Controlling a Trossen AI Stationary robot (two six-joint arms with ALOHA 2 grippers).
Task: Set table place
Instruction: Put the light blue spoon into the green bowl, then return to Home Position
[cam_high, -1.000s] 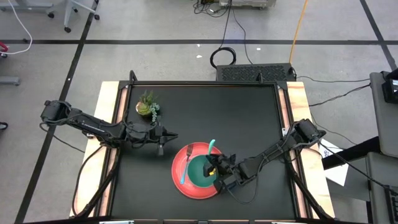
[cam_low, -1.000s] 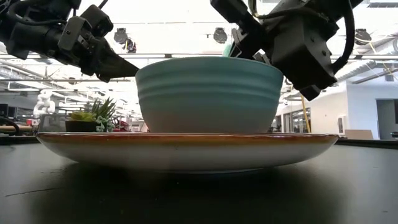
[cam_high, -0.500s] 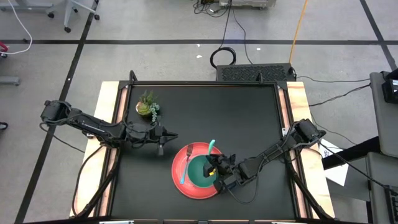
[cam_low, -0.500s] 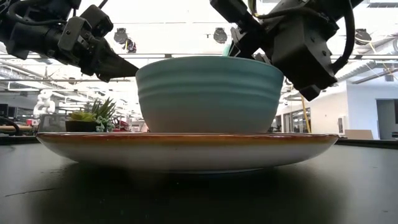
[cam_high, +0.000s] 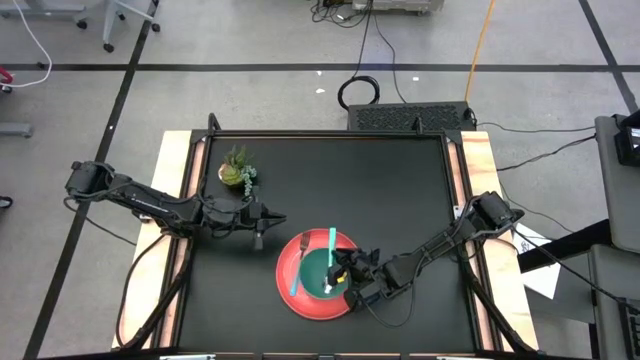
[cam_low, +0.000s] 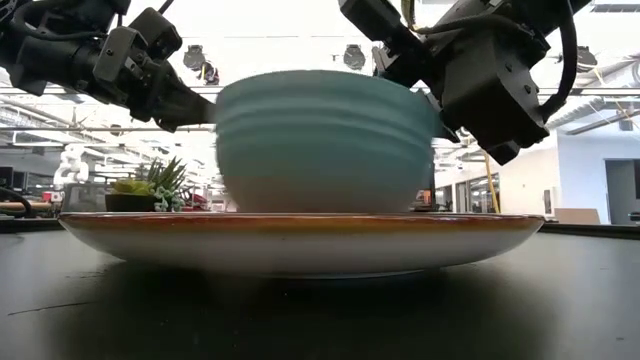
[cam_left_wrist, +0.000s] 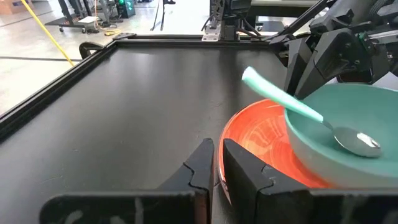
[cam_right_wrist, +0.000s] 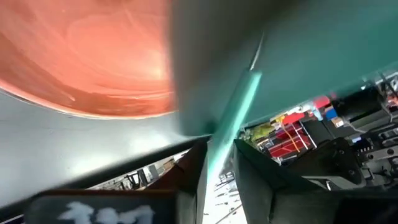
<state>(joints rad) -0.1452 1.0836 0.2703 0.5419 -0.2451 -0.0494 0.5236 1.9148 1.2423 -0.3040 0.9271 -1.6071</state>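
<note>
The spoon (cam_left_wrist: 311, 115) is lying in the teal-green bowl (cam_high: 325, 275) on the red plate (cam_high: 292, 262), handle passing between the right gripper (cam_high: 347, 272)'s narrowly parted fingers. Withdrawing carelessly risks snagging the handle, jolting the bowl. The left gripper (cam_high: 262, 222) is hovering nearby, its 2 fingers nearly together, holding nothing.

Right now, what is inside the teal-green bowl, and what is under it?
Inside the teal-green bowl lies a light-blue-handled spoon, its handle over the rim. The bowl sits on the large round red plate; the plate's centre under it is hidden.
</note>
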